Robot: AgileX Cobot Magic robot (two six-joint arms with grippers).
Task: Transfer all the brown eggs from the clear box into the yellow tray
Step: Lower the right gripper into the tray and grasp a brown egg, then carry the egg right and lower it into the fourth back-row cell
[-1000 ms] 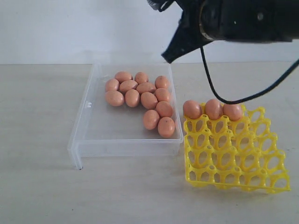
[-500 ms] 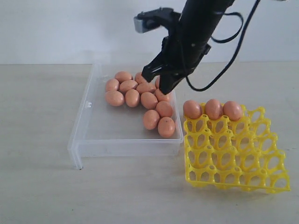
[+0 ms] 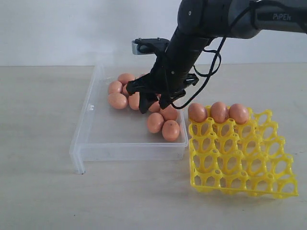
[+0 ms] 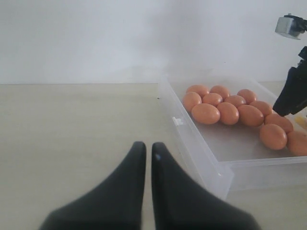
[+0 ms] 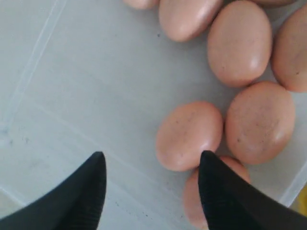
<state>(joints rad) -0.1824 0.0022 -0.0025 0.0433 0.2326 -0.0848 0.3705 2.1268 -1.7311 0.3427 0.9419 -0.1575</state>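
**A:** where's the right arm (image 3: 192, 43) at?

**B:** it reaches in from the upper right and bends down over the clear box (image 3: 129, 152). The right gripper (image 3: 153, 106) points into the pile of brown eggs (image 3: 171, 130) with its fingers spread apart and nothing clamped. On the wrist cam one finger (image 5: 225, 201) is right up against two eggs, and the floor between the tips is mostly bare.

**A:** and the other one? anything in the way?

**B:** the left gripper (image 4: 145, 146) sits high over the table (image 3: 38, 191) beside the box, fingers together, empty. The eggs are packed touching each other at the box's far right, so the neighbours crowd the fingers. Three more sit in the back row of the yellow tray (image 3: 240, 163), just right of the box.
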